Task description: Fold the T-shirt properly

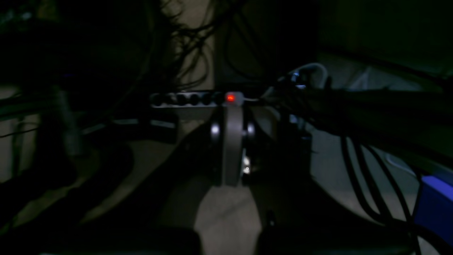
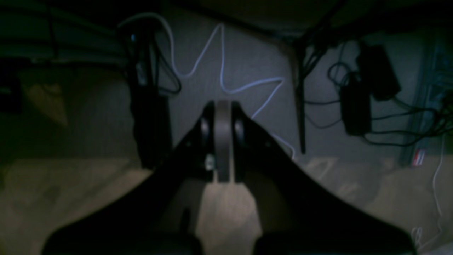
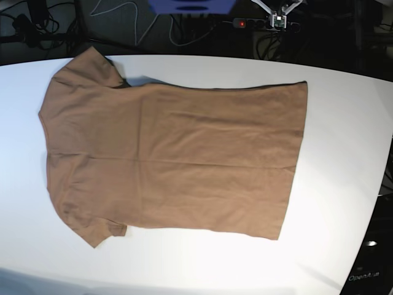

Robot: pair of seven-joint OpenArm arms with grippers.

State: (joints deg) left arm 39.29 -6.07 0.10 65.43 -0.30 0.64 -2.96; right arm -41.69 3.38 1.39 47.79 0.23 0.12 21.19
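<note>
The T-shirt (image 3: pixel 178 160) lies flat and spread out on the white table (image 3: pixel 344 123) in the base view. It is plain tan-brown, with its sleeves at the left and its straight hem at the right. Only my left gripper shows in the base view. In the left wrist view my left gripper (image 1: pixel 232 117) is shut with nothing between its fingers, hanging over dim floor. The right wrist view has my right gripper (image 2: pixel 223 109) shut and empty too, above dark floor. Neither wrist view shows the shirt.
A power strip with a red light (image 3: pixel 242 23) lies beyond the table's far edge and also shows as the power strip (image 1: pixel 230 97). Cables (image 2: pixel 226 71) run across the floor. A blue object (image 3: pixel 190 6) sits behind the table.
</note>
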